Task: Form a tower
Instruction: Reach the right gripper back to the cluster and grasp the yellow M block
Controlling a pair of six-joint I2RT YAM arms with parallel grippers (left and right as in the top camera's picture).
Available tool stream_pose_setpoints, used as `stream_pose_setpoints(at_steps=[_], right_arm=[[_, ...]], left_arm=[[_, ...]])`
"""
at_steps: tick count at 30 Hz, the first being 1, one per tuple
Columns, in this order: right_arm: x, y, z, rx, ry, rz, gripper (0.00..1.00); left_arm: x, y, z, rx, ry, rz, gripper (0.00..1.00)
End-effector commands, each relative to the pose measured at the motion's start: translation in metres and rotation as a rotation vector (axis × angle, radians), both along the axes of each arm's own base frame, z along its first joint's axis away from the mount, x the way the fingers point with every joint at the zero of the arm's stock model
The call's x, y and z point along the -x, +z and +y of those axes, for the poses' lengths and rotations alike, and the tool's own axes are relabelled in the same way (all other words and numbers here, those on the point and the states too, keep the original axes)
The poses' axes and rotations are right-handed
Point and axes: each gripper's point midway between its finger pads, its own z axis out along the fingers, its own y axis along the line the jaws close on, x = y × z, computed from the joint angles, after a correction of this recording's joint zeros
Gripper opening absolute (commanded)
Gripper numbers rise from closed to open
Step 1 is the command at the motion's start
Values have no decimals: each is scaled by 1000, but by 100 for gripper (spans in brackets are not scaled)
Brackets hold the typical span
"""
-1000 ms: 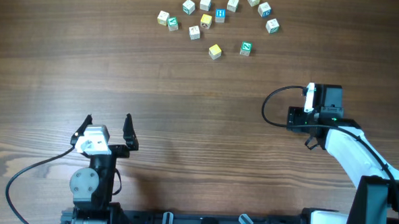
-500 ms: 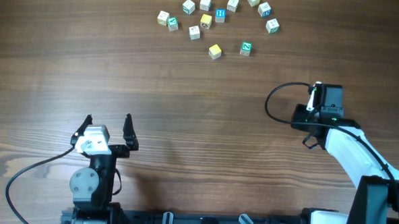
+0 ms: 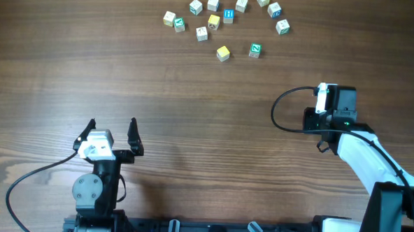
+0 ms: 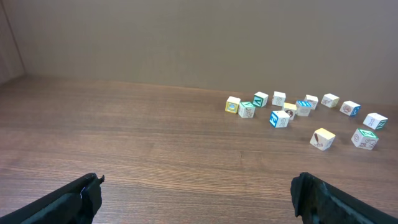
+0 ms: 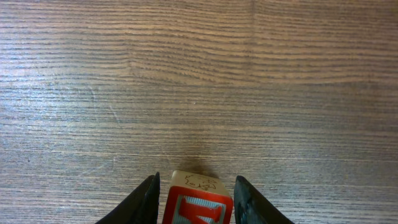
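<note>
From overhead, the left gripper (image 3: 112,128) sits at 7 o'clock above the table (image 3: 194,94). Its fingers are spread as wide as they go and hold nothing. The right gripper (image 3: 322,101) is at 3 o'clock, and the cube at its tip is hidden. The loose cubes (image 3: 213,21) lie scattered at 12 o'clock, well apart from both arms.

In the left wrist view, its dark fingertips (image 4: 74,199) stand at 7 and 5 o'clock, far apart, with the loose cubes at 2 o'clock.

In the right wrist view, a cube is at 6 o'clock between the two dark fingers (image 5: 146,200), which hug its sides closely. Only one cube shows, with a pale face bearing a small drawing and a red-printed face.
</note>
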Motion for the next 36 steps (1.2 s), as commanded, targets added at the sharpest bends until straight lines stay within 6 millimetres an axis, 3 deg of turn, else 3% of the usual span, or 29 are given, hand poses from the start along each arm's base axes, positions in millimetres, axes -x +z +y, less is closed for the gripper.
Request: stream_pose_setpoints(at_steps=[1, 6, 12, 15, 16, 18, 20, 21, 22, 23, 25, 27, 30, 34, 36], right_arm=[[-10, 6, 2, -2, 26, -29, 37], [-10, 6, 15, -65, 67, -31, 34], [-12, 7, 14, -53, 86, -40, 35], [-29, 24, 14, -50, 84, -98, 53], [-40, 39, 13, -49, 83, -139, 59], [-67, 89, 13, -92, 26, -271, 65], [-92, 169, 34, -223, 68, -429, 79], [-98, 207, 46, -299, 96, -490, 91], [-101, 262, 60, -424, 103, -580, 100], [-100, 297, 67, -512, 98, -639, 100], [-95, 329, 71, -582, 91, -708, 100], [-99, 335, 74, -614, 90, -730, 100], [-109, 327, 100, -621, 178, -718, 99], [-144, 309, 125, -538, 165, -690, 100], [-164, 297, 149, -530, 182, -642, 100]], left_arm=[[0, -1, -2, -18, -13, 0, 100], [0, -1, -2, -18, -13, 0, 100], [0, -1, -2, -18, -13, 0, 100], [0, -1, -2, -18, -13, 0, 100], [0, -1, -2, -18, -13, 0, 100], [0, -1, -2, -18, -13, 0, 100], [0, -1, -2, -18, -13, 0, 100], [0, -1, -2, -18, -13, 0, 100], [0, -1, -2, -18, -13, 0, 100], [0, -1, -2, -18, -13, 0, 100], [0, -1, -2, -18, -13, 0, 100], [0, -1, -2, -18, -13, 0, 100], [0, -1, -2, -18, -13, 0, 100], [0, -1, -2, -18, -13, 0, 100], [0, -1, -2, -18, -13, 0, 100]])
